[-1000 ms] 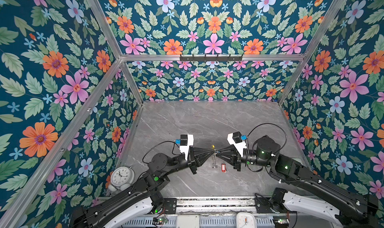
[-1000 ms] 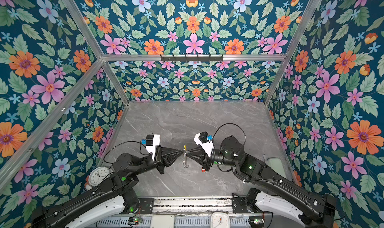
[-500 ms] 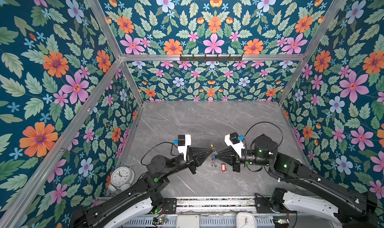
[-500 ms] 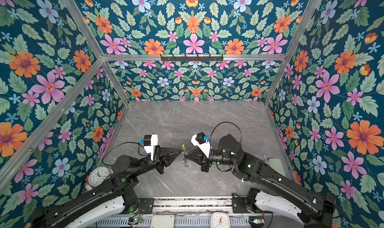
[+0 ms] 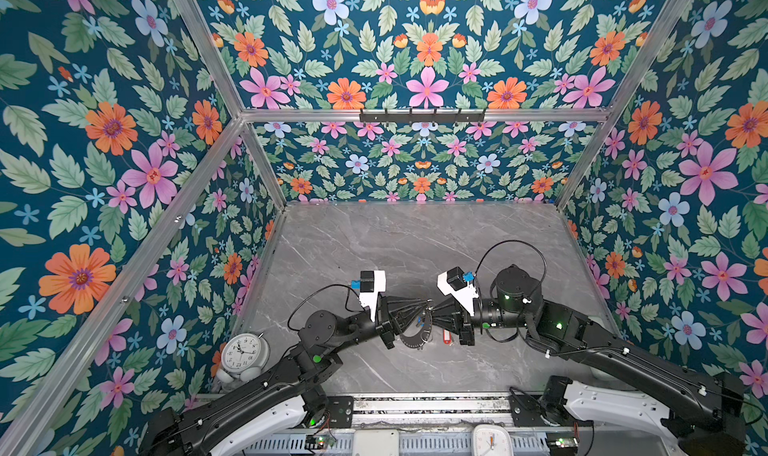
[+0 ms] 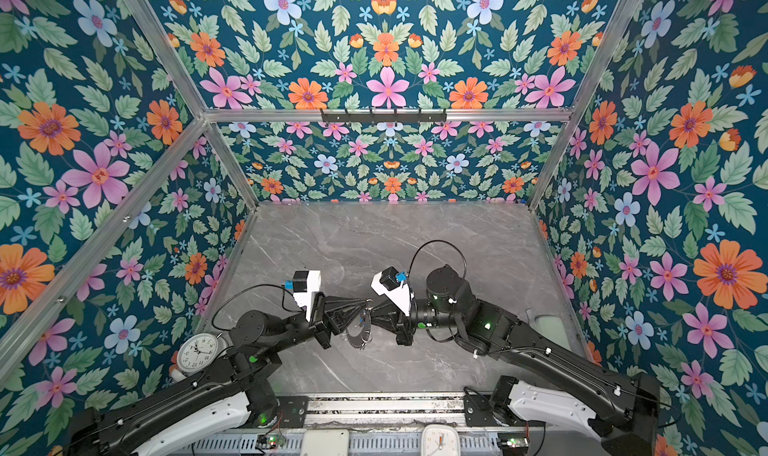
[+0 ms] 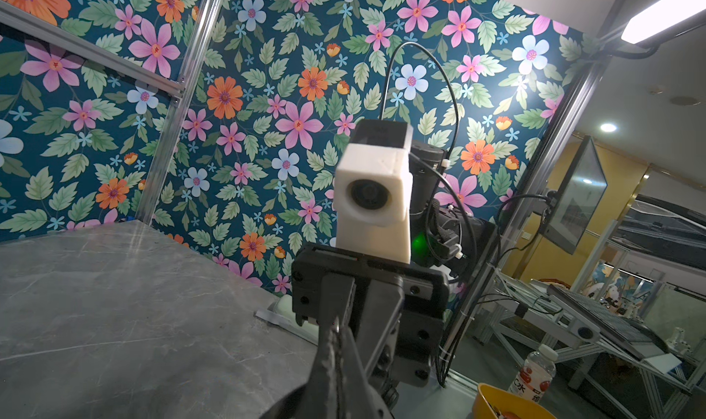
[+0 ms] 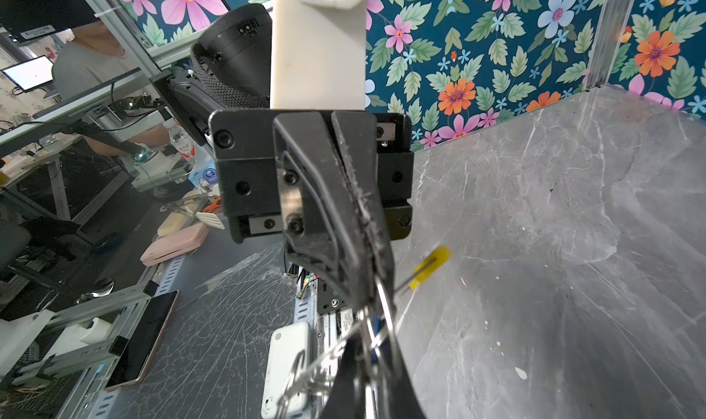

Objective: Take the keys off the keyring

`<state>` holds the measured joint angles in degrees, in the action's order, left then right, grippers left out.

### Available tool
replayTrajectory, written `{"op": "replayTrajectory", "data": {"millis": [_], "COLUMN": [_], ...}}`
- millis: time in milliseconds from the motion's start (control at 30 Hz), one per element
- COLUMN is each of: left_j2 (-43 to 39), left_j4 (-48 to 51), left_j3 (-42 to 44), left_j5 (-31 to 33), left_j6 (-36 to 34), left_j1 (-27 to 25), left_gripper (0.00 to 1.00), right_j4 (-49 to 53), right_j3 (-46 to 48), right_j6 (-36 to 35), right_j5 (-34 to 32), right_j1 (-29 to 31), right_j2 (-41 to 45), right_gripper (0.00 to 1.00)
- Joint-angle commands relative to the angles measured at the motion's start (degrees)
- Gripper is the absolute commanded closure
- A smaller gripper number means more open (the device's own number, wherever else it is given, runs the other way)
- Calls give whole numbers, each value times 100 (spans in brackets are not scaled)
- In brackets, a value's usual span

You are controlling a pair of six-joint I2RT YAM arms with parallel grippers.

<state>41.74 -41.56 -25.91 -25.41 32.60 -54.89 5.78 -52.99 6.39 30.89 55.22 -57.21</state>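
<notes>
Right wrist view gives you the clearest look: the left claw (image 8: pixel 368 291) is clenched on the keyring (image 8: pixel 384 304), a thin silver wire hoop, its yellow plastic sleeve (image 8: pixel 429 266) jutting out beside the black fingers. Both top views show the right claw (image 5: pixel 434 307) clamped tight too, tip to tip with the left above the veined grey tabletop (image 5: pixel 395 246); what it pinches, you can't tell. The blue-tagged key (image 6: pixel 364 319) dangles under the tips, and the red-tagged key (image 5: pixel 446 338) lies flat on the stone.
</notes>
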Motion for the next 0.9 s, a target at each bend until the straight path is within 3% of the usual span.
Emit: {"op": "replayTrajectory", "data": {"millis": [0,200,367,467,767,867], "left_j2": [1,-50,-122,-132,-100,-70], "left_j4": [-608,-474,-306,-291,-390,-448], "left_j3": [-12,-11,-19,-2,42,51], "left_j5": [17,18,1,-8,-41,-47], "left_j6": [12,-31,-100,-118,-157,-139], "left_j1": [-2,1,1,-4,1,2], "left_gripper": [100,100,100,100,100,100], "right_j4": [118,196,409,629,155,-150], "right_j3": [-18,4,12,-51,-119,-244], "right_j6": [-31,-31,-22,-66,159,384], "right_j5": [217,34,-139,-255,-1234,-816], "right_j1": [24,22,20,27,23,-126], "right_j2": [-45,101,438,725,1227,931], "right_gripper": [100,98,71,65,61,64]}}
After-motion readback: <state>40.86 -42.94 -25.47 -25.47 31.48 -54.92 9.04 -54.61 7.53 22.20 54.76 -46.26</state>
